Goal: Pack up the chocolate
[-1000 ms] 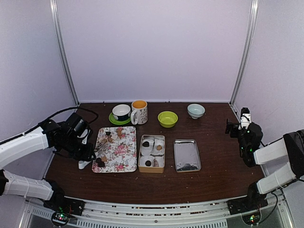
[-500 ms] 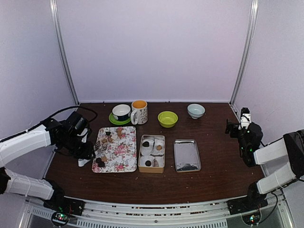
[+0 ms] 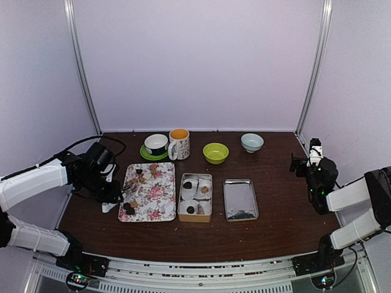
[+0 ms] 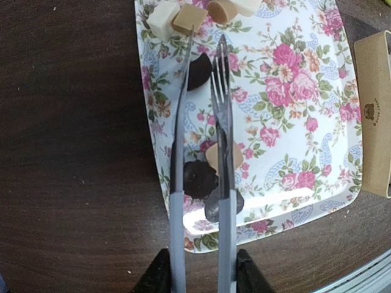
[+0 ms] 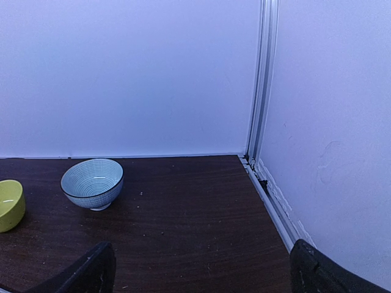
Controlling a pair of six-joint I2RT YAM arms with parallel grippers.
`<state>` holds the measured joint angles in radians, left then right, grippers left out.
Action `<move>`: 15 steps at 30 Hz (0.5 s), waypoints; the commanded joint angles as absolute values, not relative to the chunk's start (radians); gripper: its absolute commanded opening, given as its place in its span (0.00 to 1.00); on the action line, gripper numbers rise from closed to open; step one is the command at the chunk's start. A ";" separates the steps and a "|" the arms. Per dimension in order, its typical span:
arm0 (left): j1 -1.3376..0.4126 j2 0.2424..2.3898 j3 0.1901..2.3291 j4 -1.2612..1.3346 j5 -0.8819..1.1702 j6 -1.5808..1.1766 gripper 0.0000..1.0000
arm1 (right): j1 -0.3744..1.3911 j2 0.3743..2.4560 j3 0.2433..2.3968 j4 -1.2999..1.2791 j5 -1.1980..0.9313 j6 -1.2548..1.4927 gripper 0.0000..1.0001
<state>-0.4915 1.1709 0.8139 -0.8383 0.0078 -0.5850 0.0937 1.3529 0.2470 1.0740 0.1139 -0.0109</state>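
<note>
Left tool (image 4: 200, 279) holds tongs (image 4: 178, 183) over chocolate (image 4: 197, 176) (tips apart)

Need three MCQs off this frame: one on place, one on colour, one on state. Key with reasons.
1. Seen from the top camera, the silver tray lies on which side of the tin? A left B right C behind
2. The saucer under the cup is: A green B red C white
3. The left gripper is: A open, empty B shut on a spoon C shut on the tongs

Key: 1 B, tray sits right of tin; 2 A, green rim shows; 3 C, it clamps both tong arms.
</note>
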 commanded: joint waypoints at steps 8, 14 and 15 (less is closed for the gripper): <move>-0.482 1.110 0.848 -0.830 0.054 -0.581 0.27 | 0.089 1.358 0.250 1.089 0.133 -0.002 1.00; -0.482 1.083 0.840 -0.837 0.093 -0.566 0.25 | 0.088 1.358 0.249 1.089 0.133 -0.002 1.00; -0.482 1.080 0.842 -0.836 0.107 -0.562 0.25 | 0.088 1.358 0.249 1.089 0.133 -0.002 1.00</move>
